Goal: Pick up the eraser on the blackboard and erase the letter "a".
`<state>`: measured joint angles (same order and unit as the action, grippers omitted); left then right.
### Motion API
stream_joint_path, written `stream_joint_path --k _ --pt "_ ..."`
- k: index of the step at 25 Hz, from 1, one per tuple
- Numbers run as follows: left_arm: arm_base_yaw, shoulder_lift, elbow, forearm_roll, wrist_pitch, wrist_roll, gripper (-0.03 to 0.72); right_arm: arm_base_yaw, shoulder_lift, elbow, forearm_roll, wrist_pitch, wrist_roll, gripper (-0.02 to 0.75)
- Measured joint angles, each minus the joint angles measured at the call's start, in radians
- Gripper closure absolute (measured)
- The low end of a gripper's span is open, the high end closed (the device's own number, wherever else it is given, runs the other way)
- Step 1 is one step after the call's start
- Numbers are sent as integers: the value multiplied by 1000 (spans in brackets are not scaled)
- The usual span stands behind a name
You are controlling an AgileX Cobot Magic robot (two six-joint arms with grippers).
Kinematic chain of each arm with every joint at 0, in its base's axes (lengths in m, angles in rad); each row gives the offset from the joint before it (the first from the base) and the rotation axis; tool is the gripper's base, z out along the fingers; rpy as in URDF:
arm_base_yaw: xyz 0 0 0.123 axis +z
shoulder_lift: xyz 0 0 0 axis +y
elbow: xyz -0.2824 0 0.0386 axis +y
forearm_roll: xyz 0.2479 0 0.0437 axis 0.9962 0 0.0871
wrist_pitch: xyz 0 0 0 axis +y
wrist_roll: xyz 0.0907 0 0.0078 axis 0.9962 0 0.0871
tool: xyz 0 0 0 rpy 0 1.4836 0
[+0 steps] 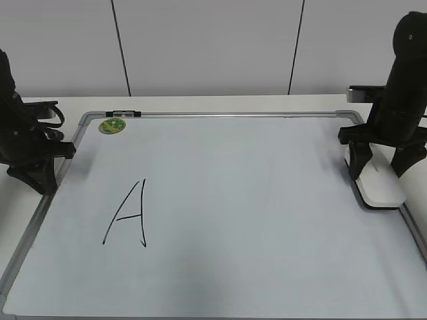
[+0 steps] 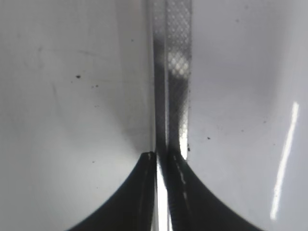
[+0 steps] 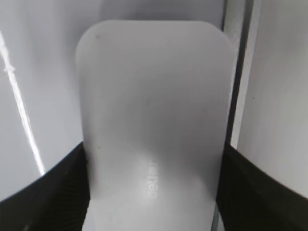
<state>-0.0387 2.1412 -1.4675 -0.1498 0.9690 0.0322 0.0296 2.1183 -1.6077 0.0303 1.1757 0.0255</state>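
Broadly, the large pale-grey whiteboard with a silver metal frame [image 1: 233, 220] fills most of the table, and its middle and near half lie bare and open. A large angular capital "A" in black marker [image 1: 128, 215] stands left of centre, and a small round green magnet [image 1: 112, 125] sits near the far-left corner, just inside the frame.

At the right edge, the white rounded-rectangular plastic eraser [image 1: 380, 188] lies on the board, close along the frame rail. The right gripper [image 1: 380, 170] stands over it with one finger on each long side; in the right wrist view the dark ribbed pads [image 3: 57, 187] press against both flanks of the eraser [image 3: 154, 125], so the gripper is clamped on it.

The left gripper [image 1: 41, 175] rests at the left edge of the board, over the frame. In the left wrist view its two fingertips [image 2: 163, 161] meet, with only a bright sliver between them, above the frame rail [image 2: 173, 72].

A small cursive "a" cannot be made out anywhere on the visible surface. The board's near edge and right corner are cut off by the exterior view.
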Motion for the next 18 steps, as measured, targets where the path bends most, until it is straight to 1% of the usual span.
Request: stream_joint_path --k 9,18 --pt "0 0 0 0 0 0 624 -41 4 -5 13 8 0 216" --pt "0 0 0 0 0 0 624 -48 5 -5 54 10 -37 216"
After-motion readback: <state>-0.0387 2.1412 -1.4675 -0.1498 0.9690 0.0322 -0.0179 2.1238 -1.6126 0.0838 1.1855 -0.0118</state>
